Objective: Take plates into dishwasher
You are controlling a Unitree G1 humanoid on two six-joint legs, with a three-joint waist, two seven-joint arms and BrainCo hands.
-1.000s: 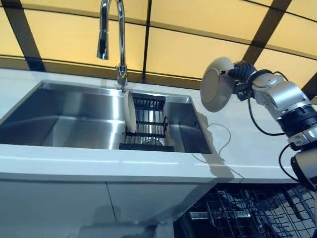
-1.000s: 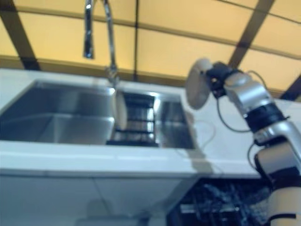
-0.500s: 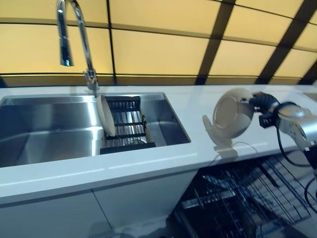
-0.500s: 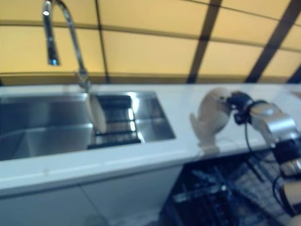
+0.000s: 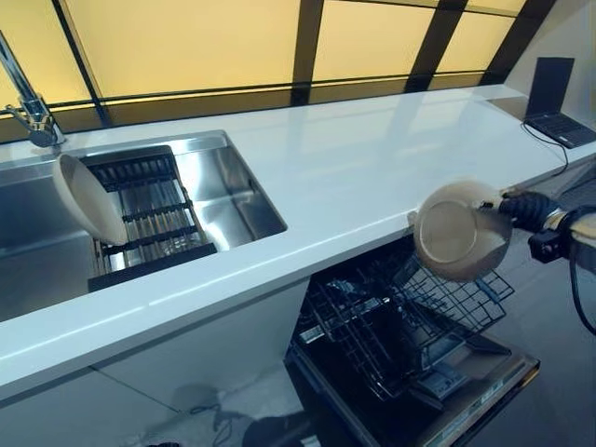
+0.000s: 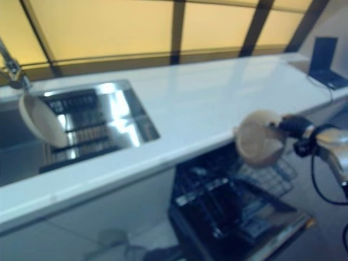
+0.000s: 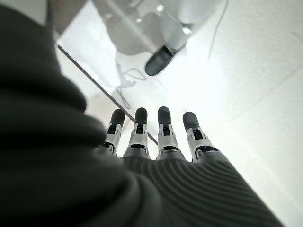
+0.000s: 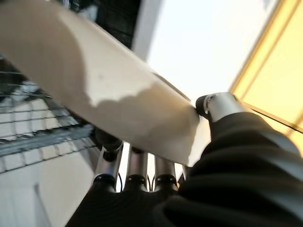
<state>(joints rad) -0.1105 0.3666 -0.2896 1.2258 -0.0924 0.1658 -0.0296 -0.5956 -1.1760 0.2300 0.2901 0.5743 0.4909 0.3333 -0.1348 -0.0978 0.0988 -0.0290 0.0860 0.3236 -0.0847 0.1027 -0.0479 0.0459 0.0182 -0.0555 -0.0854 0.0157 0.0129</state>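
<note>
My right hand (image 5: 529,209) is shut on the rim of a cream plate (image 5: 458,233) and holds it on edge in the air over the open dishwasher's black wire rack (image 5: 391,321), in front of the counter's edge. The right wrist view shows the plate (image 8: 99,90) pinched between the thumb and the fingers (image 8: 108,156). A second cream plate (image 5: 86,197) leans upright in the black drying rack (image 5: 149,219) inside the steel sink (image 5: 228,191). My left hand (image 7: 156,142) shows only in the left wrist view, fingers straight, holding nothing, over a light floor.
The white counter (image 5: 372,158) runs from the sink to the right. A laptop (image 5: 557,102) stands at its far right end. The faucet (image 5: 28,102) is at the far left. The lowered dishwasher door (image 5: 466,391) juts out below the rack.
The camera has swung right and down, so the sink sits at the left. My right hand has carried the plate off the counter's edge and down over the dishwasher rack.
</note>
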